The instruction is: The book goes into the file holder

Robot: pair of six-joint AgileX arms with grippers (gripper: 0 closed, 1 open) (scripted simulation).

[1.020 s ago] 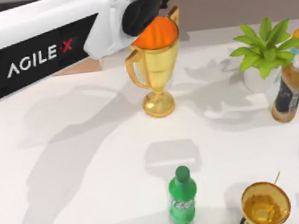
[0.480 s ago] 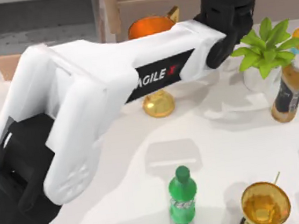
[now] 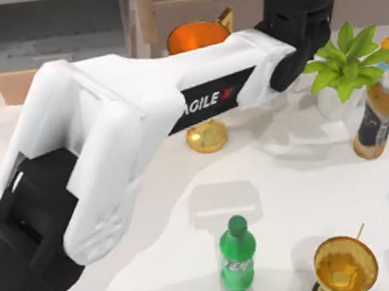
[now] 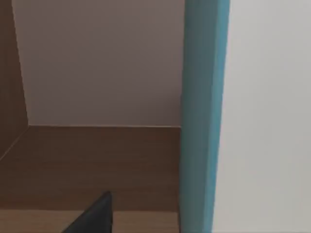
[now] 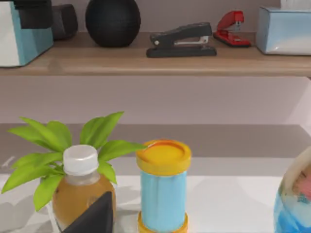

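The book (image 5: 19,36), light blue with white page edges, stands upright on the brown shelf (image 5: 160,60) at the back right. My left arm reaches across the table, and its black left gripper (image 3: 298,7) is at the shelf, on top of the book (image 4: 204,116). In the left wrist view one dark finger (image 4: 95,216) stands apart from the blue cover, so the gripper is open. The grey file holder (image 3: 48,29) sits at the back left, far from the gripper. My right arm is parked at the right, with a fingertip (image 5: 95,216) near the tea bottle.
A gold trophy (image 3: 207,133) stands under the left arm. Around it are a green bottle (image 3: 237,256), a potted plant (image 3: 343,65), a tea bottle (image 3: 377,117) and a second gold cup (image 3: 345,265). The shelf also holds a black stapler (image 5: 182,41), a red stapler (image 5: 232,26) and a black ball (image 5: 112,19).
The left arm swung from the back middle above the trophy to the right, bringing its gripper to the shelf. In the last half second it only shifted slightly.
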